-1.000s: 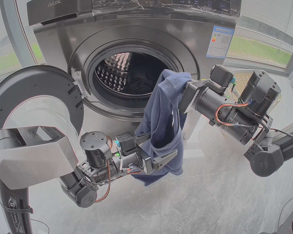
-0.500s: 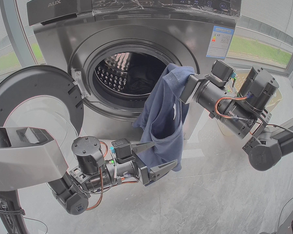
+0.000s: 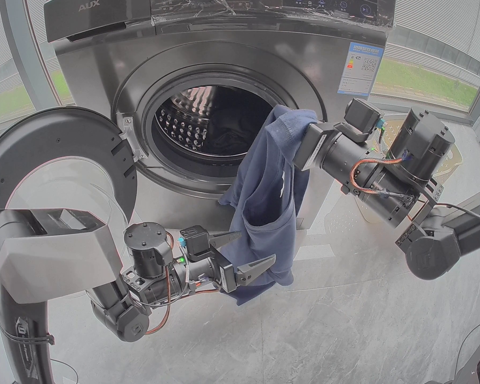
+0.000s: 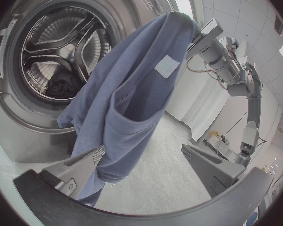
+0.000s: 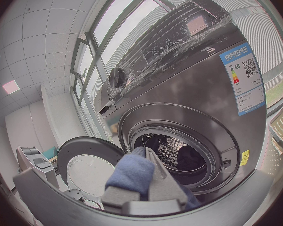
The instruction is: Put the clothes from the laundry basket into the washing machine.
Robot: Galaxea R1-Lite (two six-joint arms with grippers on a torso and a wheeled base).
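Right pincer (image 3: 300, 130) clenched on blue garment (image 3: 266, 198), hanging outside mouth of grey washing machine (image 3: 304, 70). Left pincer (image 3: 257, 247) spread at hem. Dark clothing (image 3: 234, 129) already in drum. Beige laundry basket (image 3: 397, 129) contents hidden, perhaps more left.

Probably a lab or demo room rather than a home: grid-panel ceiling (image 5: 31, 32), tall windows (image 5: 116, 19), grey tiled floor (image 3: 330, 326), and a washing machine (image 3: 90, 76) whose control panel (image 3: 330, 4) is wrapped in film (image 3: 240, 6).
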